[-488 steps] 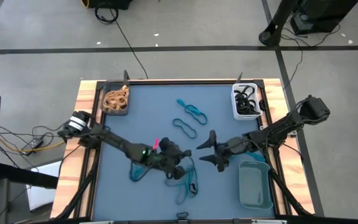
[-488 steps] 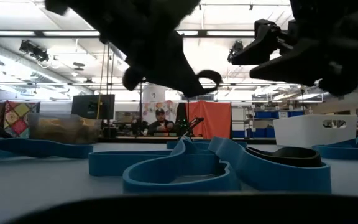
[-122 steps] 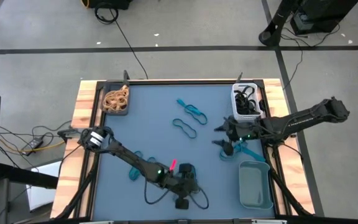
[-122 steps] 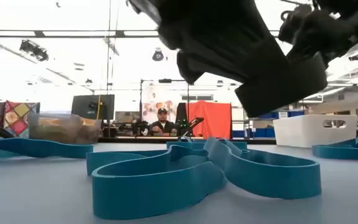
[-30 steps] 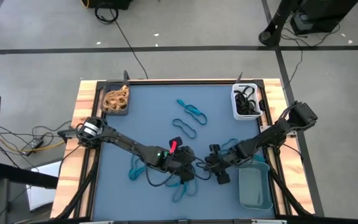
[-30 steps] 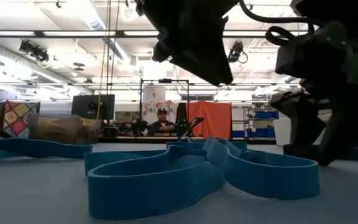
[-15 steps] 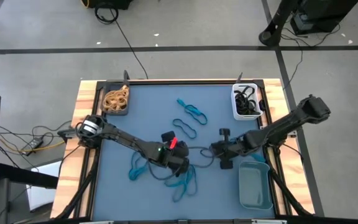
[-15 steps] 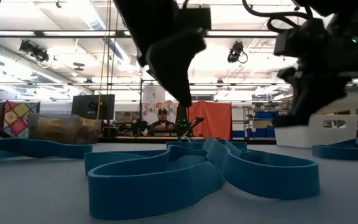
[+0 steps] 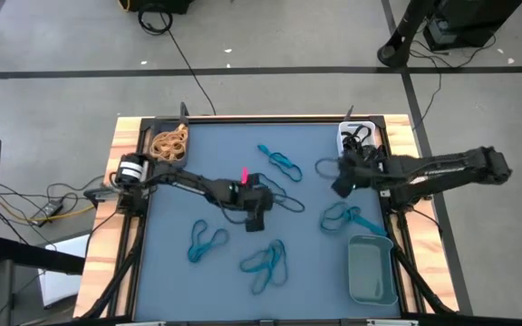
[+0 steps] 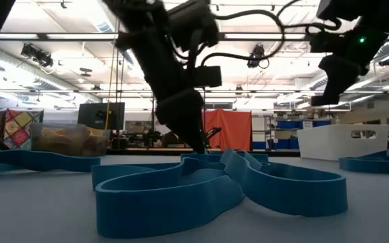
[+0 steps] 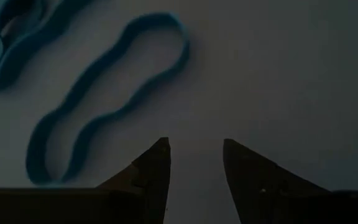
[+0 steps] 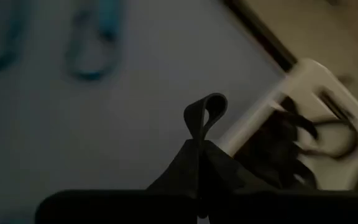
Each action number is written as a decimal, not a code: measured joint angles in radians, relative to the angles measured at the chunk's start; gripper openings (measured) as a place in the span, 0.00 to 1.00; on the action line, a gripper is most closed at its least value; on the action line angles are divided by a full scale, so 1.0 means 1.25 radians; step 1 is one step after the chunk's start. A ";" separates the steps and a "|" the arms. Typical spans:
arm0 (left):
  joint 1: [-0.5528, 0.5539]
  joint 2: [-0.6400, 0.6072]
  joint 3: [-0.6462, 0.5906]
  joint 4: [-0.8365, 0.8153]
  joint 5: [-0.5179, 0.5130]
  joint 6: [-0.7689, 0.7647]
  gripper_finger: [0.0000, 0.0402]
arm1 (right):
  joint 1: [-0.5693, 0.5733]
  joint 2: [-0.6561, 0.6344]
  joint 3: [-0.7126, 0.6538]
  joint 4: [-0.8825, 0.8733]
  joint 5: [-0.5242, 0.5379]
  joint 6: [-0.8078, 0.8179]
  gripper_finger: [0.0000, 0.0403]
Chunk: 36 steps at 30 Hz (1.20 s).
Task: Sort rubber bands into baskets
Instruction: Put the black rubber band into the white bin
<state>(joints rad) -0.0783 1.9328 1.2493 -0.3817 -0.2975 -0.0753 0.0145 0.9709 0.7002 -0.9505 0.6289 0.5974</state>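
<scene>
The right gripper (image 12: 199, 144) pinched a limp black band (image 12: 205, 112). Light and floppy, it probably needed that fold-grip. The left gripper (image 11: 195, 152) stood open.

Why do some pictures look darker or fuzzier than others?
Both wrist views are dim; the right wrist view is smeared, with the white basket blurred. The low view faces bright ceiling lights, so the arms go silhouette. The high view is evenly lit and sharp.
</scene>
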 joint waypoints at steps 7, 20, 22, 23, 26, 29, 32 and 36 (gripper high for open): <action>0.095 -0.123 -0.185 0.204 0.113 0.053 0.38 | -0.174 -0.021 0.000 -0.028 -0.025 0.030 0.06; 0.104 -0.330 -0.394 0.376 0.132 0.010 0.38 | -0.344 -0.005 0.000 -0.041 -0.084 -0.025 0.12; 0.104 -0.346 -0.405 0.381 0.132 0.010 0.38 | -0.351 -0.005 -0.002 -0.031 -0.101 -0.045 0.17; 0.104 -0.354 -0.410 0.388 0.132 0.009 0.38 | -0.354 -0.003 -0.003 -0.031 -0.105 -0.053 0.20; 0.105 -0.363 -0.432 0.428 0.131 0.009 0.38 | -0.355 0.003 -0.003 -0.027 -0.113 -0.063 0.30; 0.104 -0.367 -0.465 0.482 0.132 -0.004 0.38 | -0.355 0.003 -0.003 -0.022 -0.116 -0.069 0.41; 0.104 -0.368 -0.499 0.546 0.132 -0.030 0.38 | -0.355 0.001 -0.003 -0.023 -0.114 -0.068 0.52; 0.103 -0.367 -0.526 0.607 0.132 -0.074 0.38 | -0.355 0.002 -0.003 -0.024 -0.107 -0.063 0.62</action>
<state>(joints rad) 0.0503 1.4734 0.5916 0.3766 -0.1331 -0.1684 -0.4294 0.9736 0.6960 -0.9807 0.4956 0.5181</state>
